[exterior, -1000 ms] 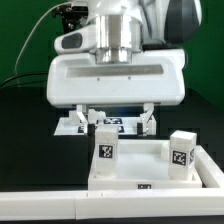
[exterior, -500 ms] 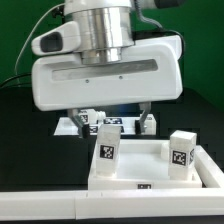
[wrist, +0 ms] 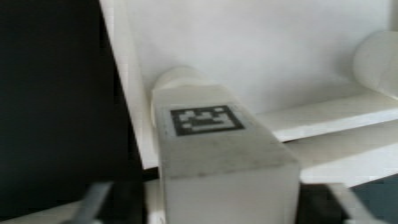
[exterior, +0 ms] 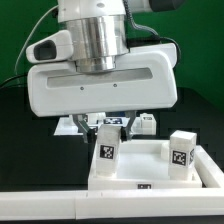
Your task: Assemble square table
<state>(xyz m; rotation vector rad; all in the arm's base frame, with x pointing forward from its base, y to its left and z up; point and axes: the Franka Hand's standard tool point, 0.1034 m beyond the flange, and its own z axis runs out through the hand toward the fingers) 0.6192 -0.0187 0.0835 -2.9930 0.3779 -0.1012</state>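
Observation:
The square table's white slab [exterior: 140,172] lies near the front, and two short white tagged legs stand on it. One leg [exterior: 105,146] is toward the exterior view's left and the other leg [exterior: 181,150] is at the right. My gripper [exterior: 110,125] hangs just above and behind the left one. In the wrist view a tagged leg [wrist: 210,135] runs up between my fingers [wrist: 96,200], with a narrow pale gap showing on its left and almost none on its right. The gripper [wrist: 217,206] is open around the leg, and the slab [wrist: 285,70] lies pale beyond it.
A long white bar [exterior: 50,206] runs across the front of the table. The marker board [exterior: 72,128] lies flat behind the slab, partly hidden by my hand. The black tabletop [exterior: 25,140] stretches to the exterior view's left, with a green backdrop behind.
My hand has shifted toward the exterior view's left. The fingers have drawn in from wide apart to close beside the left leg.

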